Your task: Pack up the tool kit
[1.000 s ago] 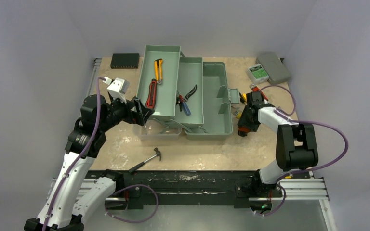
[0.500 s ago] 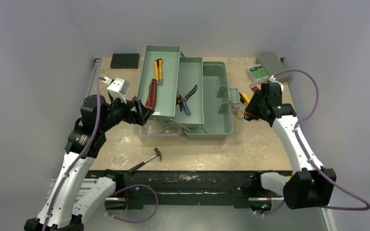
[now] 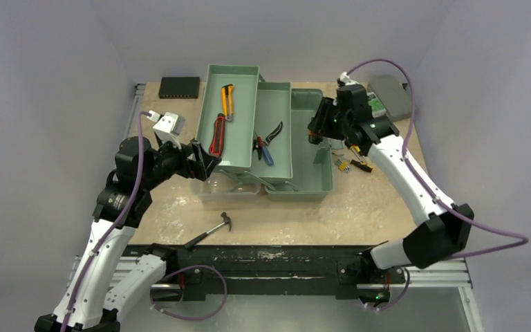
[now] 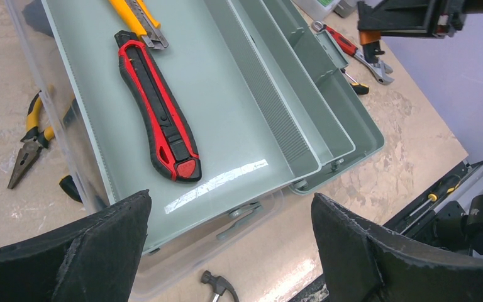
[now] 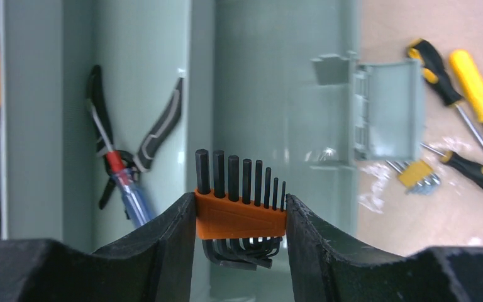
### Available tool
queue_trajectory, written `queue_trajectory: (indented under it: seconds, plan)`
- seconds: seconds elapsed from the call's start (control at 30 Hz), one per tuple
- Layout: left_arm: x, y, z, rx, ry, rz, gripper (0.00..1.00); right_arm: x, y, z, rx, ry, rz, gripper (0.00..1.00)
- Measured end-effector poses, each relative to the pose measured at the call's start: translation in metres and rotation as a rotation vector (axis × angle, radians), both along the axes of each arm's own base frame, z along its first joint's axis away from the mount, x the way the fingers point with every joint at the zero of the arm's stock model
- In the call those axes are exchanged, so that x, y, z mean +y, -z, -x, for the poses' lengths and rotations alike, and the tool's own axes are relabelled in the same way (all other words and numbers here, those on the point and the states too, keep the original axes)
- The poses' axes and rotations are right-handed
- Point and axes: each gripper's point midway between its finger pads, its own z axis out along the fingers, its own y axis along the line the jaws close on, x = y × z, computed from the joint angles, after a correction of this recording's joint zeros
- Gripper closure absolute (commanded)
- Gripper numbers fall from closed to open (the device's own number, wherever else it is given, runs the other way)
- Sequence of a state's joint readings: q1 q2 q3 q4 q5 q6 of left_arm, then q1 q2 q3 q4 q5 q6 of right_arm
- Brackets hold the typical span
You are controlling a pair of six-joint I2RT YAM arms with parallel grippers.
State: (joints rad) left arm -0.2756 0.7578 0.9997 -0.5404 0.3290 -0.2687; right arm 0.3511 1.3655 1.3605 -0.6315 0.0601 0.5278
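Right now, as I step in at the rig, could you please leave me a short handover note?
Left pincer: open, empty, at the toolbox's near-left corner.
Right pincer: shut on the hex key set, above the open toolbox.
Packed: red knife and yellow knife in the left tray; pliers and blue screwdriver in the middle tray.
To do: set the hex keys in, then fetch the hammer, the screwdrivers right of the box and the yellow-handled pliers by the lid; fold the trays and close up.
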Motion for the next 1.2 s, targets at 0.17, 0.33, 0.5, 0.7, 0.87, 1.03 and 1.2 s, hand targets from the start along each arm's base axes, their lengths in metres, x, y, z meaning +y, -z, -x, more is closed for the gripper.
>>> queue_trajectory:
  seconds: [0.17, 0.33, 0.5, 0.7, 0.87, 1.03, 1.2]
  plan:
    - [0.000, 0.000, 0.000, 0.000, 0.000, 0.000, 0.06, 0.050, -0.008, -0.025, -0.014, -0.086, -0.004, 0.75]
    - [0.000, 0.000, 0.000, -0.001, 0.000, 0.000, 0.06, 0.090, -0.015, -0.049, -0.055, -0.140, -0.020, 0.74]
    - [0.000, 0.000, 0.000, -0.001, 0.000, 0.000, 0.05, 0.112, -0.006, -0.079, -0.054, -0.155, -0.008, 0.74]
    - [0.000, 0.000, 0.000, -0.001, 0.000, 0.000, 0.05, 0.127, 0.018, -0.113, -0.040, -0.148, 0.012, 0.73]
    - [0.000, 0.000, 0.000, -0.001, -0.001, 0.000, 0.05, 0.141, 0.040, -0.136, -0.040, -0.149, 0.011, 0.49]
    - [0.000, 0.000, 0.000, -0.001, -0.001, 0.000, 0.05, 0.157, 0.048, -0.155, -0.045, -0.166, -0.016, 0.09]
    - [0.000, 0.001, -0.001, 0.002, -0.001, -0.001, 0.05, 0.156, 0.038, -0.154, -0.060, -0.170, -0.020, 0.08]
